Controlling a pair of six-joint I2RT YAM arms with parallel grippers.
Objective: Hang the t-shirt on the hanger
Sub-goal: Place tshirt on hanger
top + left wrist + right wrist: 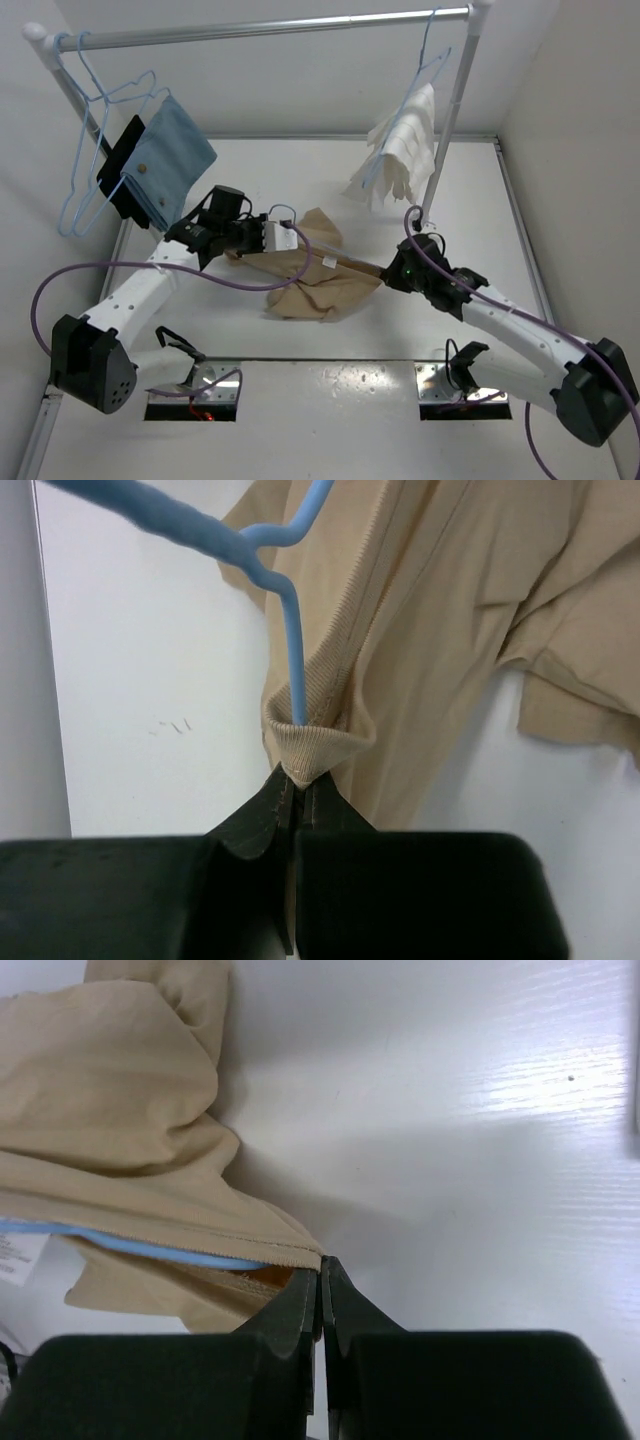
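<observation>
The tan t-shirt [322,280] lies bunched on the white table between my two arms. The light-blue wire hanger is partly inside it, with its hook [284,211] sticking out by my left gripper. My left gripper [290,240] is shut on the ribbed collar [318,742], where one arm of the hanger goes into the fabric. My right gripper [385,272] is shut on a stitched edge of the t-shirt [150,1130] at its right end. A stretch of the hanger wire [150,1249] shows under that edge. Most of the hanger is hidden in the cloth.
A metal rail [270,30] on white posts spans the back. At its left end hang light-blue hangers [95,150] and a blue cloth [172,160]. A white cloth [400,150] hangs on a hanger at the right, next to the right post [450,120].
</observation>
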